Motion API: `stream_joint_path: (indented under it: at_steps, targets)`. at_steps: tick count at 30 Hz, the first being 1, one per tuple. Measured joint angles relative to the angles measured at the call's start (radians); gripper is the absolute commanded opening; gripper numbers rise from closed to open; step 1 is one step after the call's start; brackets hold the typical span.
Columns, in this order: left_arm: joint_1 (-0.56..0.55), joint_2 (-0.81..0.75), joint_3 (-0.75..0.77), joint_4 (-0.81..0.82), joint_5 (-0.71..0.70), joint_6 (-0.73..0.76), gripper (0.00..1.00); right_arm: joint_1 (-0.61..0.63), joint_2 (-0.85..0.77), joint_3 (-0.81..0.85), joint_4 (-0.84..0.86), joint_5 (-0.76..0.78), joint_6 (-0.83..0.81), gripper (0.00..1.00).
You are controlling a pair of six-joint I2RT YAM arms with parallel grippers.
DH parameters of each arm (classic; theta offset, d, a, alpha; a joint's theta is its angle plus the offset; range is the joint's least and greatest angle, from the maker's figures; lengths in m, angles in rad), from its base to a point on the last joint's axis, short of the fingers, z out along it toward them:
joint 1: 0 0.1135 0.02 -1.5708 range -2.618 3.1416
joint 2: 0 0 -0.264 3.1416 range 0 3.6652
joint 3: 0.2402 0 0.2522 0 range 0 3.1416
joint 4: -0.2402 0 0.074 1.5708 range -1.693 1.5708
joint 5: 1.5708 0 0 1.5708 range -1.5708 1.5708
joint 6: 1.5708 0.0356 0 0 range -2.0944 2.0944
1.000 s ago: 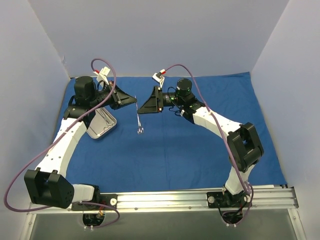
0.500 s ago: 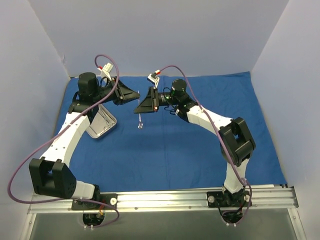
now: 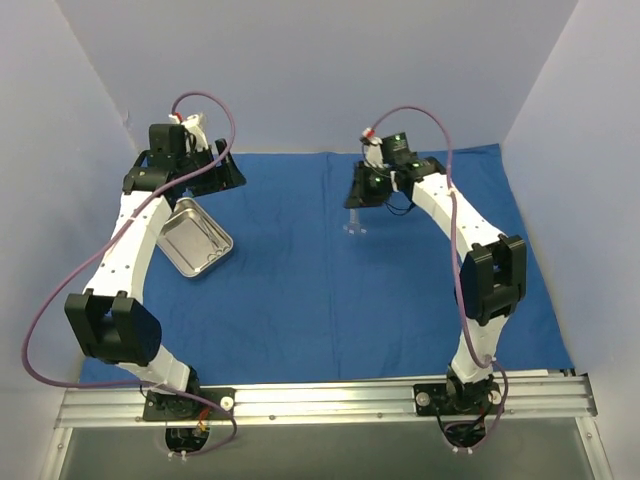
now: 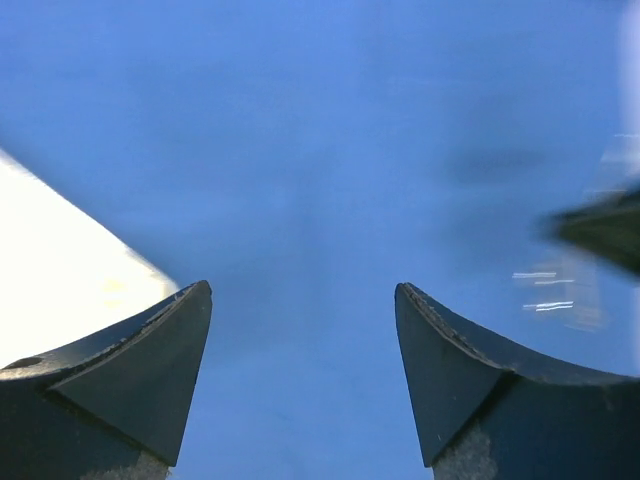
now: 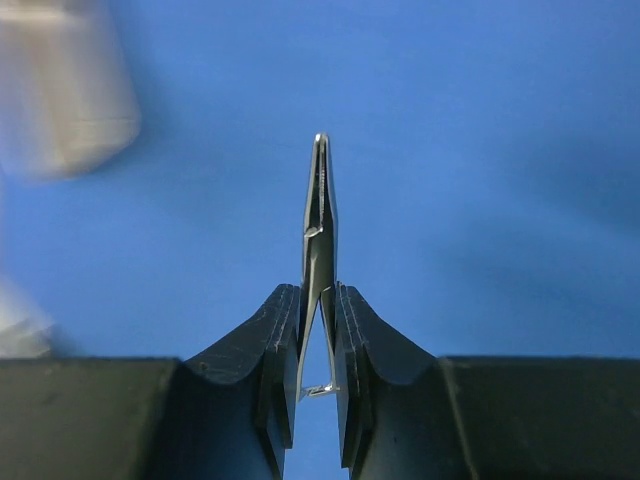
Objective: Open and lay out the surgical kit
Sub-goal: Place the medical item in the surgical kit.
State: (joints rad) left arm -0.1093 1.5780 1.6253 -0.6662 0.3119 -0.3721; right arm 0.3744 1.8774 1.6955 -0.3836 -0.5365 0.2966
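Pinching the instrument (image 5: 320,200) tight, your right gripper (image 5: 318,290) hangs it over the cloth (image 3: 300,300) at upper centre; treat it as light, stiff and probably slick, best gripped mid-shank, while your left gripper (image 4: 302,288) gapes empty

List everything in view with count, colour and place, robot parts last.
cloth wrap: one, royal blue, spread flat across the table.
steel tray: one, shiny silver, on the cloth's left part, beside the left arm.
instruments: several, thin, steel, one held above the cloth's far middle, the others in the tray.
backdrop panels: three, pale lavender, left, back and right of the table.
rail: one, silver, at the near edge, carrying both arm bases.
cables: two, purple, one looping along each arm.
left arm: white and black.
right arm: white and black.
left fingers: black, open, holding nothing.
right fingers: black, shut on one instrument.
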Motion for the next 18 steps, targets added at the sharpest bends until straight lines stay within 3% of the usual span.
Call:
stream_joint_path:
  at_steps: [4, 8, 18]
  targets:
    - [0.01, 0.067, 0.017, -0.08, -0.143, 0.119, 0.79, -0.093, -0.002, -0.071, -0.18, 0.266, -0.096, 0.0]
    - [0.051, 0.106, -0.013, -0.114, -0.183, 0.154, 0.79, -0.153, -0.002, -0.214, -0.259, 0.438, -0.132, 0.0]
    - [0.117, 0.185, 0.0, -0.145, -0.156, 0.154, 0.73, -0.196, -0.005, -0.444, -0.263, 0.611, -0.116, 0.0]
